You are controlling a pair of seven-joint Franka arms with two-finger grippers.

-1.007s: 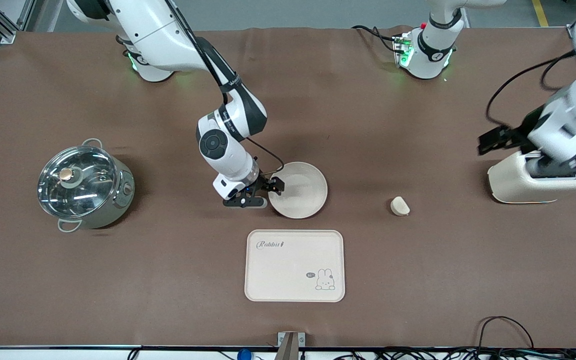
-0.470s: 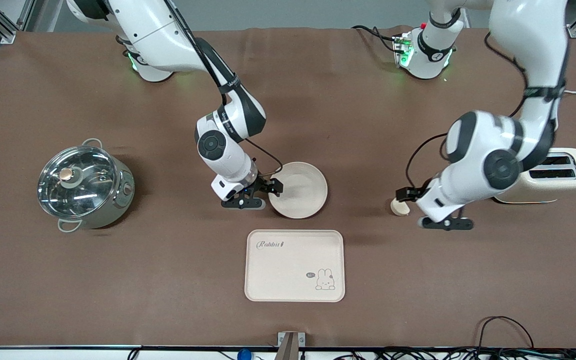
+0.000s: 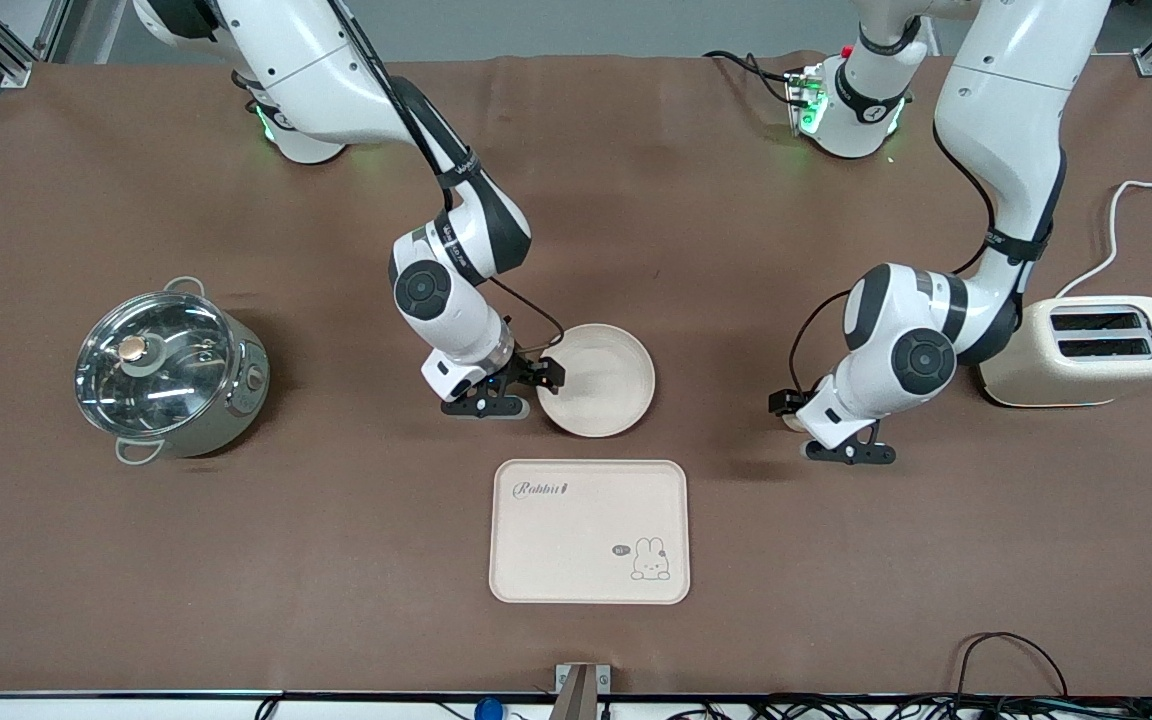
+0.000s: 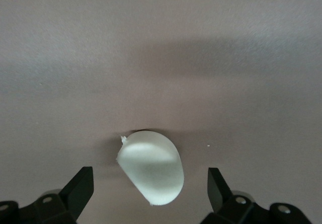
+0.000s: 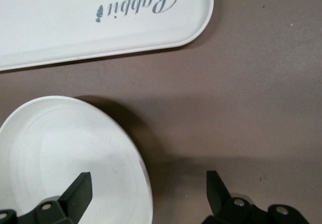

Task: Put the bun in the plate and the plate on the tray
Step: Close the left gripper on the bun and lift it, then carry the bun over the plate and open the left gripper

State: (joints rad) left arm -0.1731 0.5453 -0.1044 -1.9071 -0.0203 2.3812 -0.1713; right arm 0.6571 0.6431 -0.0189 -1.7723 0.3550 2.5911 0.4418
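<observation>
Noted a lidded steel pot toward the right arm's end of the desk, well apart from the work. Found the right jaws spread wide and low at the plate, one finger over the dish and the other over bare desk, astride the rim on the side toward the pot. Saw the tray nearer the camera than the plate, close to it but not touching, with nothing on it. Found the left jaws spread wide too, low over the bun, lying on the desk between the two fingers, off toward the left arm's end from the plate. Judged the step in hand to be the grasp of the bun: best to sink level with its thickest part, keep it centred, close gently on so small and smooth a lump, then lift straight up. Noted a cream toaster with its cord nearer the left arm's end. Saw a flat, matte brown cover over the whole desk, grey floor at its edges and cables along the near edge.
</observation>
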